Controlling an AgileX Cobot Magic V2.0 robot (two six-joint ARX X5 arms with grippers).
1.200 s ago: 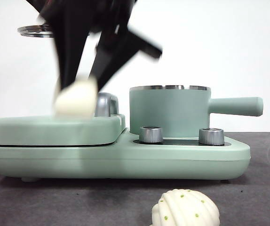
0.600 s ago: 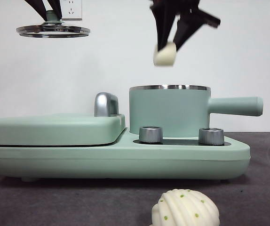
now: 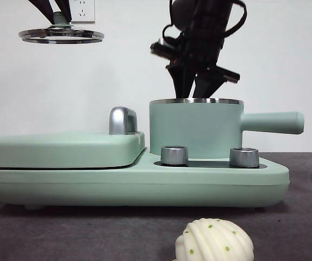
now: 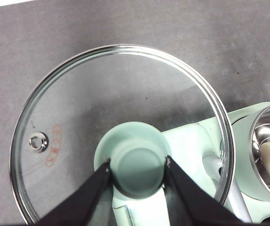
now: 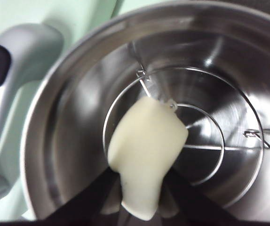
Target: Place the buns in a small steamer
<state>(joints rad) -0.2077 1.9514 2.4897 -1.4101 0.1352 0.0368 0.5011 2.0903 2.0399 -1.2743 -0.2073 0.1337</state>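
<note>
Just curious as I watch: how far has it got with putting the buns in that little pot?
The lid is already off, held up by the left claw. The right claw holds the smooth bun inside the small steamer. The ridged bun is untouched.

ridged bun cut off below, smooth bun blurred

A second ago the right end effector was low over the griddle lid, blurred, gripping the smooth bun. Half a second ago it hung high above the steamer with the bun clear of the rim. Now it has come down so its tips dip behind the steel rim, and the bun, still clamped between them, is inside the pot just above the wire rack, hidden from the front view
</note>
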